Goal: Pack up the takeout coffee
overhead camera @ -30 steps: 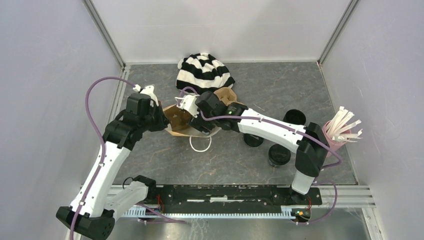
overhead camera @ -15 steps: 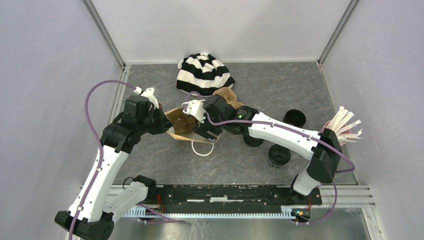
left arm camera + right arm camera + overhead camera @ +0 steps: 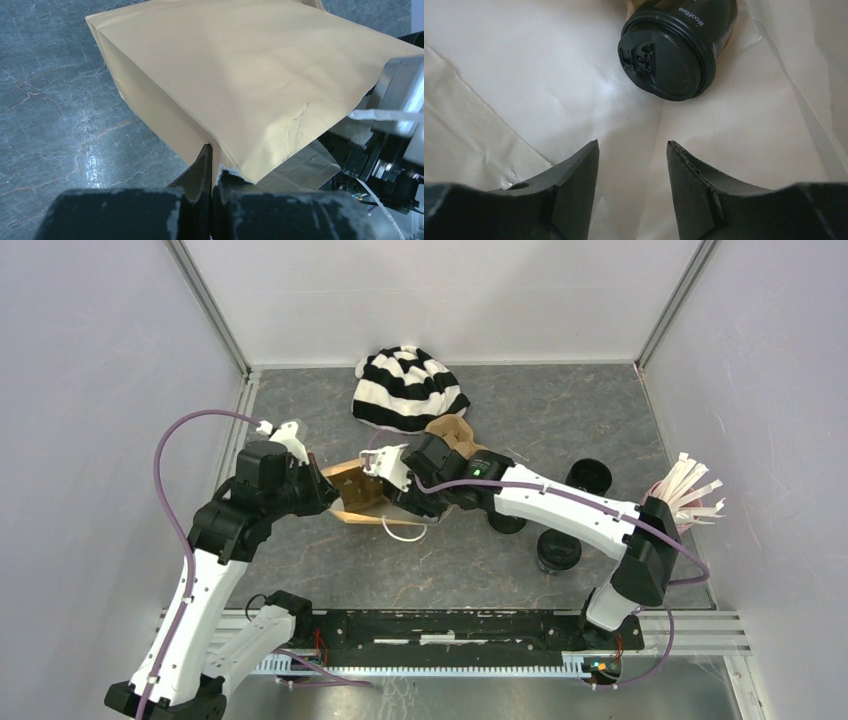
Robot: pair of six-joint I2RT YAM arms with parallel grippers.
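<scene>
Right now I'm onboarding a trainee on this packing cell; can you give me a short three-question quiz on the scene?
1. True or false: the left end effector is shut on the brown paper bag.
2. The coffee cup in the right wrist view lies: A) inside the bag, B) in the cardboard carrier, C) on the striped hat.
3. Fill in: the right end effector is ____, holding nothing.
Key: 1 true; 2 A; 3 open.
</scene>
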